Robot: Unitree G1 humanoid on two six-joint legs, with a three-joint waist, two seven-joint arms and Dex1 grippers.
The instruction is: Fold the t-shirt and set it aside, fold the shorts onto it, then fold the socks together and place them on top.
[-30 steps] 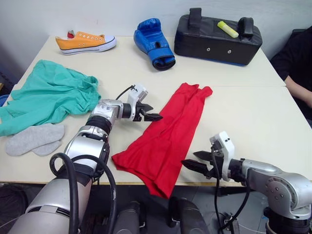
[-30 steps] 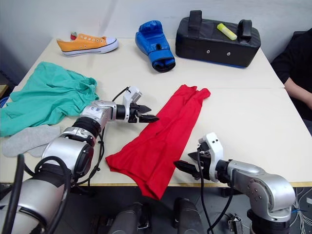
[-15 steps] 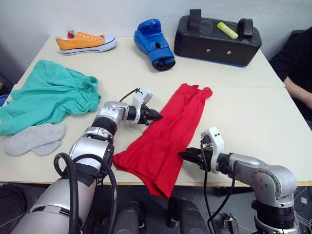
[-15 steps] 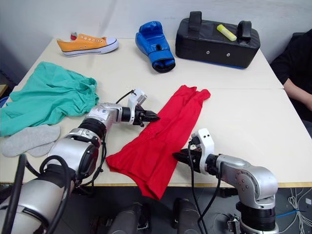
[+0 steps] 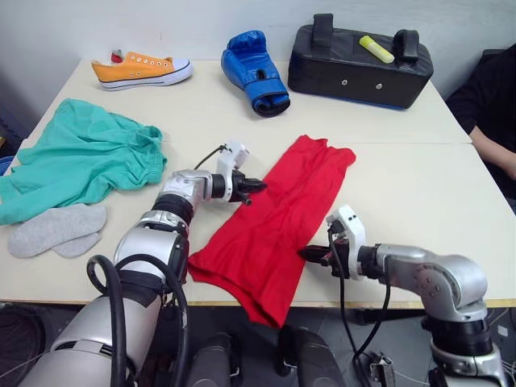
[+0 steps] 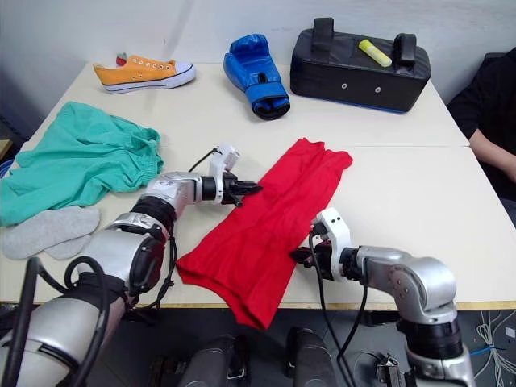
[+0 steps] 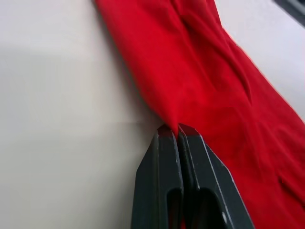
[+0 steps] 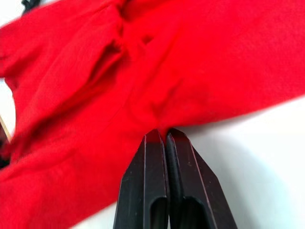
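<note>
T-shirt (image 5: 278,222), bright red, lies folded into a long diagonal strip across the middle of the cream table (image 5: 419,185), its near end hanging over the front edge. The left gripper (image 5: 256,185) has its two black fingers pressed together on a pinch of the strip's left edge, and the right gripper (image 5: 309,255) is likewise closed on a small tuck of the right edge nearer the front. The red cloth is soft, creased cotton with shallow ridges. At the table's left the teal-green shorts (image 5: 76,157) lie rumpled, with the grey fuzzy socks (image 5: 55,231) just in front of them. Along the far side sit an orange canvas sneaker (image 5: 141,70), a glossy blue boxing glove (image 5: 255,72) and a black padded bag (image 5: 360,60).
</note>
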